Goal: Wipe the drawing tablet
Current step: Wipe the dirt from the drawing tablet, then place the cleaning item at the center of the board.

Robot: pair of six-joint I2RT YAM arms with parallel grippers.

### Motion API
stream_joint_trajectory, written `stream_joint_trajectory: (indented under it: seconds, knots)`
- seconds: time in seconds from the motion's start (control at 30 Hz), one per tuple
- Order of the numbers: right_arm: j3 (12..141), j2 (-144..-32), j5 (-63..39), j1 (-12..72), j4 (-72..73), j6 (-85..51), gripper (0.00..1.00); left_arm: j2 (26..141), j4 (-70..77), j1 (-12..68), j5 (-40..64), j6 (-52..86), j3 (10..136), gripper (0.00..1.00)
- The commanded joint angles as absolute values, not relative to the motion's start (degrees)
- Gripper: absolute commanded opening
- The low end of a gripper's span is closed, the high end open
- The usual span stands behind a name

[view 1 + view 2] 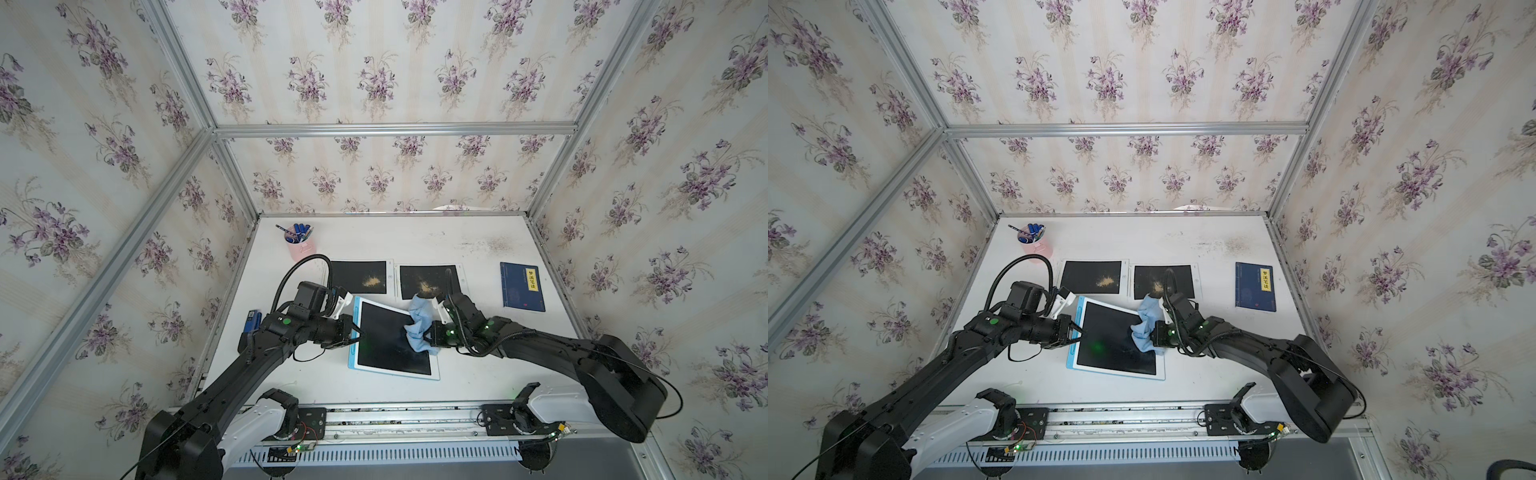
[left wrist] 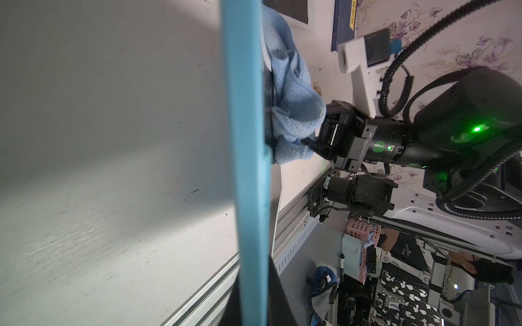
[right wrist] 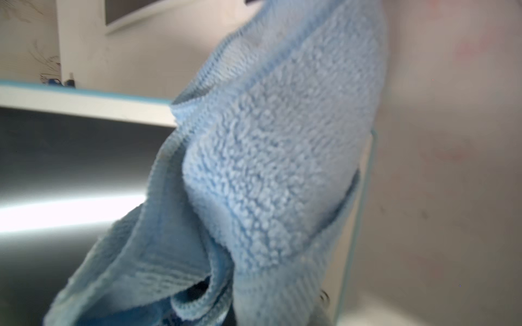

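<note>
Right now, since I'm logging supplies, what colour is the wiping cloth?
Light blue; the cloth shows best in the right wrist view.

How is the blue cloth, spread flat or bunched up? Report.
Bunched up. The blue cloth sits in crumpled folds on the drawing tablet, on its dark screen, pinched by the right gripper.

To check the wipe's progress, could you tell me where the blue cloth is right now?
In both top views the blue cloth lies bunched on the drawing tablet's right edge, in the right gripper's jaws.
</note>
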State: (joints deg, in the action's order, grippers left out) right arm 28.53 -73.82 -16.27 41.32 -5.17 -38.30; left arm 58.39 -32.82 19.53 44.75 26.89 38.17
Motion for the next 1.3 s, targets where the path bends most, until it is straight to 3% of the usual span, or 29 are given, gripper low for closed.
stream_joint_trajectory:
  seconds: [0.0,0.1,0.23,0.53,0.67,0.97,1.17,1.27]
  knots:
    - [24.4,-67.9,-19.2,43.6,-10.4,-37.9,0.00,58.3,-32.8,19.5,40.5,24.1,39.0,0.00]
    - [24.4,-65.4,-19.4,53.2,-9.7,-40.8,0.00,58.3,-32.6,19.5,40.7,24.2,39.2,0.00]
    - [30.8,-72.5,-19.9,63.5,-3.4,-44.7,0.00,58.1,-32.3,19.5,41.1,24.4,38.9,0.00]
    - [54.3,-88.4,-19.1,66.0,-0.5,-41.1,0.00,55.9,-32.9,19.5,41.1,24.5,38.2,0.00]
    - [52.5,-89.1,-19.8,62.2,0.6,-43.0,0.00,55.5,-32.9,19.5,41.2,24.4,38.1,0.00]
    - [24.6,-79.0,-21.1,46.3,0.2,-44.9,0.00,54.8,-33.3,19.4,41.5,23.9,38.3,0.00]
    - [31.3,-65.5,-12.6,39.9,-16.2,-40.6,0.00,53.8,-33.4,19.3,40.9,24.2,38.4,0.00]
    - [36.7,-60.6,-3.6,28.0,-26.9,-41.8,0.00,53.1,-33.7,19.1,41.5,24.4,39.2,0.00]
